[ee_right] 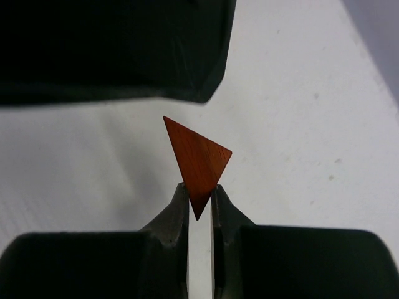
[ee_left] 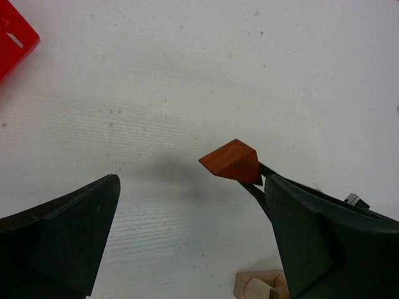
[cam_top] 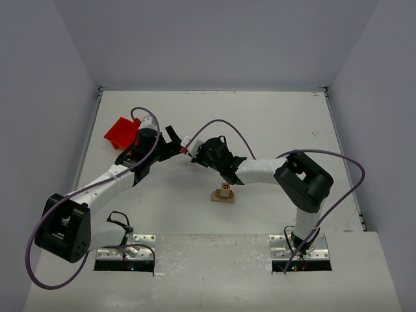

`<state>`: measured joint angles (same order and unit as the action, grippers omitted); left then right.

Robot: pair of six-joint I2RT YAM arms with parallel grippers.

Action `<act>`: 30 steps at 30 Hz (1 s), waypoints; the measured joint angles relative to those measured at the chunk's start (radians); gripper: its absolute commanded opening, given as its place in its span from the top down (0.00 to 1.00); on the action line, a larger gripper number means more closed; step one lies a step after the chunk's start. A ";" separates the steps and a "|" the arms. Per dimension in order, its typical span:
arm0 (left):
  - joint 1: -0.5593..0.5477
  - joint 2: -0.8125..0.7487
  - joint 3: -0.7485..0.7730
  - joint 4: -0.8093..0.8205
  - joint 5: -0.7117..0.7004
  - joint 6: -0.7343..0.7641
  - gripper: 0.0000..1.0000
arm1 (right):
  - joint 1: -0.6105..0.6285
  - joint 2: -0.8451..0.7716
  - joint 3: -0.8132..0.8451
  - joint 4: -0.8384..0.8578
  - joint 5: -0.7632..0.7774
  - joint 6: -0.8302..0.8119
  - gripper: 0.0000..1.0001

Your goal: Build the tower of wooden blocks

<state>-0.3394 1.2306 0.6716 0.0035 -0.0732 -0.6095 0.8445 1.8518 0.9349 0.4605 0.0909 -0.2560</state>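
1. Edges and room: the white table (cam_top: 260, 117) is running out to grey walls (cam_top: 39, 97) on its left, far and right sides. The block stack (cam_top: 223, 194) is standing near the middle front, well apart from every edge, with bare surface all around it. The red bin (cam_top: 122, 132) is sitting near the left edge, beside the left arm's wrist.
2. The right gripper (ee_right: 199, 208) is pinching the lower corner of the reddish-brown triangular block (ee_right: 198, 159) between almost closed jaws. It is holding the block in the air over bare table, left of and beyond the stack.
3. The left gripper (ee_left: 192, 180) is spreading its jaws wide and gripping nothing. The triangular block is hanging just beside one of its fingers (ee_left: 324, 243), with a sliver of table showing between them.
4. Hard to see: the left wrist view is cutting the stack off at its bottom edge and the bin at its upper left corner. From above, the stack's pieces are too small to count, and the triangular block is showing only as a red speck between the grippers.
5. Count: one triangular block, one stack, one bin, two grippers.
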 measured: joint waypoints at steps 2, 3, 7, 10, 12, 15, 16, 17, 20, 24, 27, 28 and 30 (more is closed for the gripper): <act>0.000 -0.003 0.000 0.001 0.007 0.001 0.00 | 0.001 0.005 -0.001 0.082 0.032 -0.130 1.00; 0.000 -0.005 0.000 -0.002 0.004 0.003 0.00 | 0.000 0.018 0.005 0.118 0.055 -0.185 1.00; 0.008 -0.011 0.000 -0.008 -0.067 0.001 0.00 | -0.038 0.112 0.080 0.221 0.115 -0.386 1.00; 0.011 -0.012 0.000 -0.010 -0.122 0.001 0.00 | -0.057 0.134 0.100 0.272 0.111 -0.477 1.00; 0.010 -0.019 0.000 -0.029 -0.137 0.003 0.00 | -0.097 0.132 0.097 0.279 0.125 -0.516 1.00; 0.006 -0.052 0.000 -0.051 -0.144 0.007 0.00 | -0.249 0.124 0.062 0.262 0.166 -0.562 1.00; 0.006 -0.061 0.000 -0.052 -0.148 0.008 0.00 | -0.313 0.119 0.046 0.248 0.172 -0.575 1.00; 0.006 -0.068 0.001 -0.052 -0.152 0.009 0.00 | -0.368 0.114 0.032 0.237 0.179 -0.585 1.00; 0.005 -0.075 0.004 -0.053 -0.168 0.011 0.00 | -0.510 0.104 -0.003 0.207 0.191 -0.635 1.00; 0.005 -0.075 0.015 -0.063 -0.196 0.011 0.00 | -0.594 0.103 -0.039 0.185 0.190 -0.718 0.98; 0.005 -0.075 0.036 -0.070 -0.225 0.011 0.00 | -0.611 0.106 -0.066 0.183 0.187 -0.767 0.98; 0.005 -0.075 0.044 -0.074 -0.235 0.012 0.00 | -0.612 0.109 -0.072 0.183 0.187 -0.778 0.97; 0.005 -0.075 0.061 -0.080 -0.257 0.012 0.00 | -0.612 0.124 -0.074 0.189 0.190 -0.795 0.97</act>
<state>-0.3340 1.1557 0.7325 -0.0762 -0.3300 -0.5976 0.2321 1.9760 0.8612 0.6492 0.2809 -1.0511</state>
